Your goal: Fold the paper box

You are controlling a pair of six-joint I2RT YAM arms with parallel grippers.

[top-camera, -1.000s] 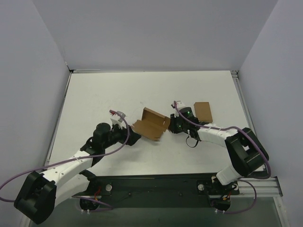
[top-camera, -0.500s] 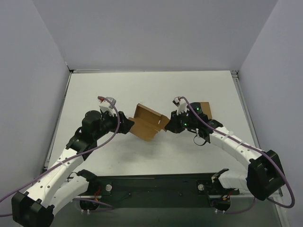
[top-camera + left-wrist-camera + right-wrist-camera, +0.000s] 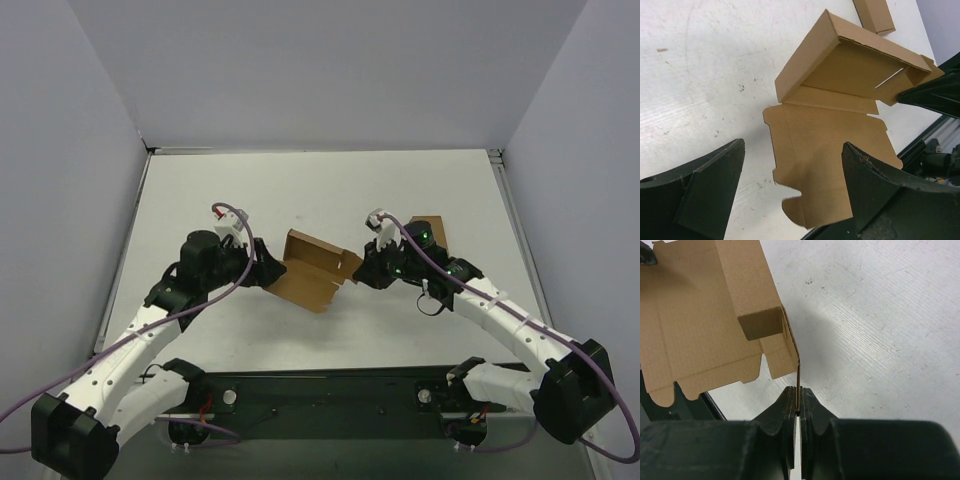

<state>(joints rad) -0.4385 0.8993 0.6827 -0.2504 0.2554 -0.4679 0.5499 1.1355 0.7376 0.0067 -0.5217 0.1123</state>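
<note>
Moved: over the last second the left arm has swung up and further left in the top view, and its jaws have spread wider; the right arm has risen and now covers more of the spare card; the box has shifted slightly left.

Box: the paper box (image 3: 312,268), thin brown kraft cardboard with notched flaps and crease lines, is held up at the centre of the top view above the white table (image 3: 230,190), between the two grippers; it is part-folded, with one long wall raised along its upper edge and a flat panel with notched tabs spread toward the lower left.

Left side: the left gripper (image 3: 792,150) is released, its jaws wide apart; the flat notched panel lies between the fingers; bare table shows between the left-hand finger (image 3: 710,195) and the cardboard; whether the other finger touches the panel cannot be told.

Right side: the right gripper (image 3: 798,407) is clenched on a thin upright edge of the box's end flap, at the lower centre of the right wrist view; the rest of the box fills the upper left there.

Other card: a narrower plain brown cardboard rectangle (image 3: 432,228) lies right of centre in the top view, partly hidden behind the right arm, apart from the box.
</note>
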